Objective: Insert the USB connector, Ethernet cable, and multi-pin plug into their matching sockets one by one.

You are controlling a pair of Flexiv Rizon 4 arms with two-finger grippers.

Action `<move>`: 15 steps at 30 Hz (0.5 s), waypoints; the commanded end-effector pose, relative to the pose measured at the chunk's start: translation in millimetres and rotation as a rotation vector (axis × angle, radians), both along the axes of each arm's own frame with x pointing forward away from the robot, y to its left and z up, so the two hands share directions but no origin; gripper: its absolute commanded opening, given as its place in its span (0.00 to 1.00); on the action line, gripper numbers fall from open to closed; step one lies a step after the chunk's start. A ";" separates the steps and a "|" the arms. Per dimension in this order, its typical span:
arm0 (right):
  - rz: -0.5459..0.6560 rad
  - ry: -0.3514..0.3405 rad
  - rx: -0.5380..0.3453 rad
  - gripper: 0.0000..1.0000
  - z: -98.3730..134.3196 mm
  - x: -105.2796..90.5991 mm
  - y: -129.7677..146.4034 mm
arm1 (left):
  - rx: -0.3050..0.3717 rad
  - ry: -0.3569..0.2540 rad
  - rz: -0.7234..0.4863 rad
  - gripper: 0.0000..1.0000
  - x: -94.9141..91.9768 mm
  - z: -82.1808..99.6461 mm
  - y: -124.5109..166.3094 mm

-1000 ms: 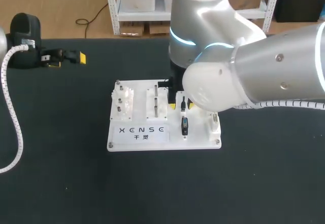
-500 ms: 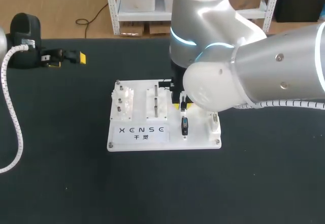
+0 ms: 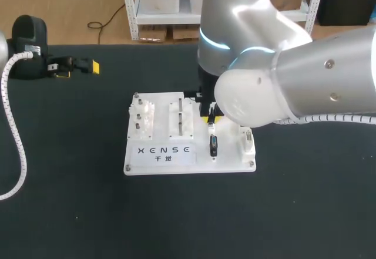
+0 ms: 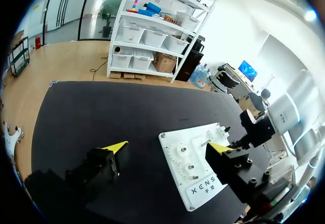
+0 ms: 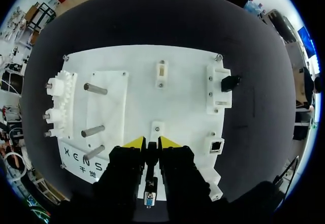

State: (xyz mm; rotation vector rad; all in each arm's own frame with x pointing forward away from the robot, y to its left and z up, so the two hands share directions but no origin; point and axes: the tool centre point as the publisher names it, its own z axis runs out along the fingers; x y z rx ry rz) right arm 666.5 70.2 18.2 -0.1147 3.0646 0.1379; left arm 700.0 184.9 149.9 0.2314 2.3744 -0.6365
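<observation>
Across the matte black tabletop (image 3: pixel 70 212), the bulky silver right arm (image 3: pixel 317 77) reaches in over a white rectangular assembly board (image 3: pixel 229 162) lying mid-table. Left gripper (image 4: pixel 167 146) sits near the far-left edge, well apart from the board, fingers spread wide. Right gripper (image 5: pixel 151 142) is low over the board's back half, yellow tips pinched on a slim black connector (image 5: pixel 151 153), w/ a small square Ethernet socket (image 5: pixel 216 145) near it.

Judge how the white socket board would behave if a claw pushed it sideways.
The white socket board looks stiff and flat, so it probably would not tip. Its corner screws may anchor it to the table; otherwise it might slide.
</observation>
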 end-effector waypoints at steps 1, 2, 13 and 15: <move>-0.004 -0.020 0.002 0.00 5.7 -6.0 -4.1 | 0.000 0.000 0.000 1.00 0.0 0.0 0.0; -0.007 -0.027 0.001 0.00 7.1 -6.0 -4.7 | 0.000 0.000 0.000 1.00 0.0 0.0 0.0; -0.035 -0.074 0.018 0.00 29.9 -1.9 -26.4 | 0.000 0.000 0.000 1.00 0.0 0.0 0.0; -0.044 -0.077 0.016 0.00 32.2 -0.1 -32.8 | 0.000 0.000 0.000 1.00 0.0 0.0 0.0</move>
